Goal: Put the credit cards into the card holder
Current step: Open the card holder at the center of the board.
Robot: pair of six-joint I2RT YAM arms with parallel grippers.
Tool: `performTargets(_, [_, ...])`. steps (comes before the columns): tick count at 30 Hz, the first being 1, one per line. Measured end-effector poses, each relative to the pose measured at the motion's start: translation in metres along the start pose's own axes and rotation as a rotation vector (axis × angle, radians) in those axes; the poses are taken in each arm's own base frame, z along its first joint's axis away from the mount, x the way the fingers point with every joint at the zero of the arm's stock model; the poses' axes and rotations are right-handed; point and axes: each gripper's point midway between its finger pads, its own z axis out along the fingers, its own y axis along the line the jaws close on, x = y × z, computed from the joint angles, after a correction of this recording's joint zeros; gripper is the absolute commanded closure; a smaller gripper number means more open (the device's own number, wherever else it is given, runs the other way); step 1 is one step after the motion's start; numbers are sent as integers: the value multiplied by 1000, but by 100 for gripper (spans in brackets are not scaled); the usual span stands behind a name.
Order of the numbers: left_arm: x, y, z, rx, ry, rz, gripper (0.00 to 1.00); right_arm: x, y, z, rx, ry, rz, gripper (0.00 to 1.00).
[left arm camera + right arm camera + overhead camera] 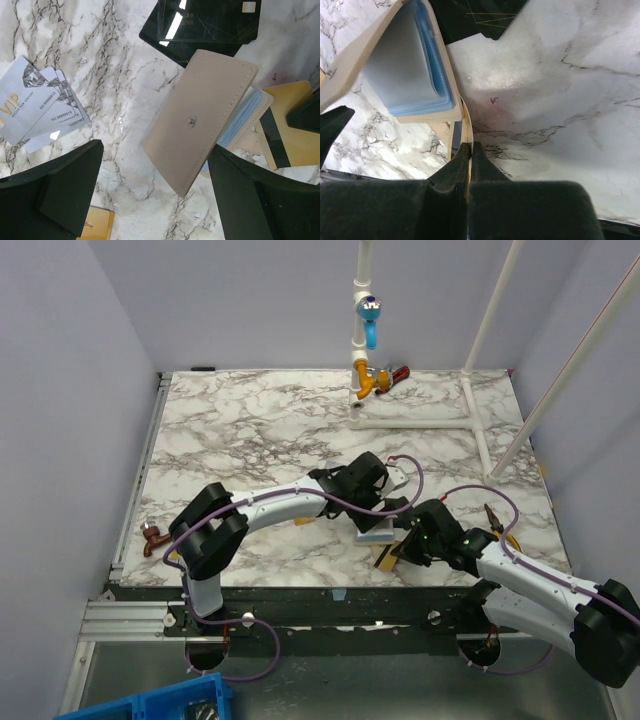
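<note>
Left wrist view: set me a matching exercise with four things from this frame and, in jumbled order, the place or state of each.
Things:
1. glossy black rectangular card
2. pale silver patterned VIP cards
3. gold-orange card with a dark stripe
4. beige leather-like folding card holder

Places or states:
A. centre of the view, its snap stud facing the camera
B. top edge, reflecting light
C. right side, pinched by the shut right claw
D. left side, fanned out flat

Pairs: 1-B; 2-D; 3-C; 4-A
</note>
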Motion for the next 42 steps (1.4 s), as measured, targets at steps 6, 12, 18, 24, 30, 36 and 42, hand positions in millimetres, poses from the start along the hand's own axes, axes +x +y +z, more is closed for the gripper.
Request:
performTargets(6, [-8, 7, 9, -25, -3, -5, 35, 0, 0, 0, 0, 0, 0, 99])
performTargets(12, [-9, 11, 20, -19, 20, -13, 66, 0, 0, 0, 1, 0, 0, 99])
performTargets(18, [-8, 11, 18, 35, 37, -42, 100, 0, 0, 0, -1, 0, -1, 99])
performTargets(24, [2, 14, 14, 144, 87, -147, 100, -1, 3, -2, -21, -5, -20, 99])
performTargets(30, [36, 13, 8, 257, 163, -317, 100, -3, 15, -12, -106, -17, -81, 99])
performTargets(36, [61, -4, -3, 313, 244, -388, 100, -5, 24, -22, -174, -34, -133, 99])
performTargets(42, [49, -3, -16, 302, 204, -389, 100, -7, 40, -31, -247, -41, -186, 99])
